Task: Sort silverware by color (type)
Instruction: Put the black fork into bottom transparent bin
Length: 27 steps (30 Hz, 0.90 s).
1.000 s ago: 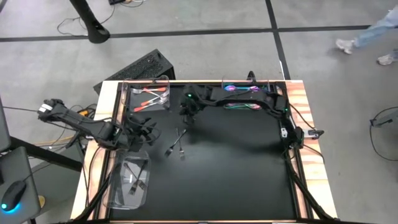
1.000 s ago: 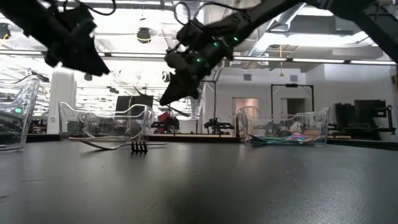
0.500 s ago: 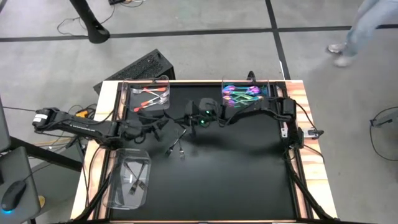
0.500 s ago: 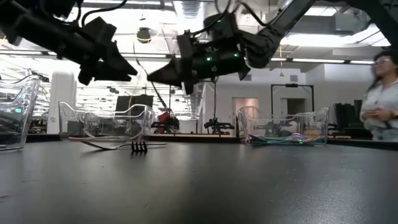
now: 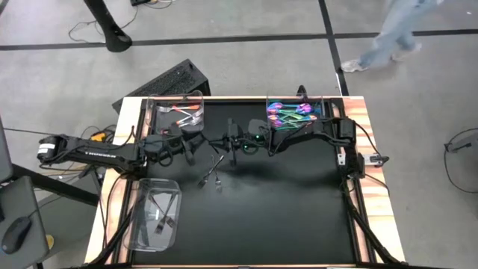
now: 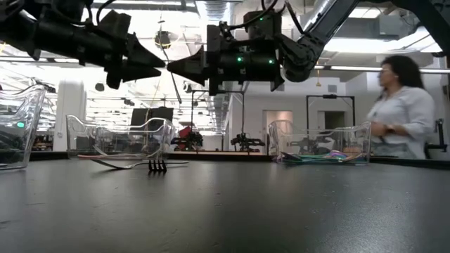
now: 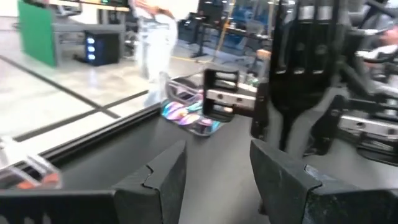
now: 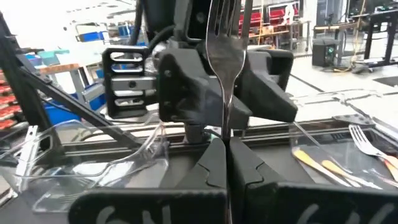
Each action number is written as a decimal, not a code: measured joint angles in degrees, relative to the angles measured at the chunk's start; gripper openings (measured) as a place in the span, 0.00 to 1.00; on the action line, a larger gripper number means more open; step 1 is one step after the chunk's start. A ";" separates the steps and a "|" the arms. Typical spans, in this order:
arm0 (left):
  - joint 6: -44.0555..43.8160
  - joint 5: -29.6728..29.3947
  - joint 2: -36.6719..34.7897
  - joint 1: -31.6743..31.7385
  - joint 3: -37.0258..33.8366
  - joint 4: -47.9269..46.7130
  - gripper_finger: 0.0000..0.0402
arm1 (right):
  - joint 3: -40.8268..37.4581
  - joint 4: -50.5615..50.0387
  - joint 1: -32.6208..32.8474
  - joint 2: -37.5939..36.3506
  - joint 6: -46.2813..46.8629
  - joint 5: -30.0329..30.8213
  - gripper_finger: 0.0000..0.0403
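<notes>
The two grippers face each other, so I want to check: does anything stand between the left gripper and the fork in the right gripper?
Nothing visible does. The open left gripper points at the right gripper, which is shut on the fork; only open air above the table lies between them.

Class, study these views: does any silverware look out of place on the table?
Yes. Two dark forks lie loose on the black table outside every tray, one crossing the other. The right gripper holds another fork upright in mid-air.
</notes>
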 joint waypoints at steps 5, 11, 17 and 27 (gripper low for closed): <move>0.11 5.31 0.00 0.93 0.00 0.84 0.47 | 0.00 -0.39 -0.74 0.00 -0.06 0.55 0.02; 2.46 2.84 0.00 1.04 0.00 1.69 0.57 | 0.00 -0.61 -0.59 0.00 -2.55 0.54 0.02; 2.47 5.28 0.00 2.98 0.00 5.06 0.54 | 0.04 -1.14 -0.57 0.02 -3.08 0.57 0.02; 0.96 12.31 0.00 5.76 0.00 5.38 0.38 | 0.04 -0.89 -0.53 0.06 -4.52 0.57 0.02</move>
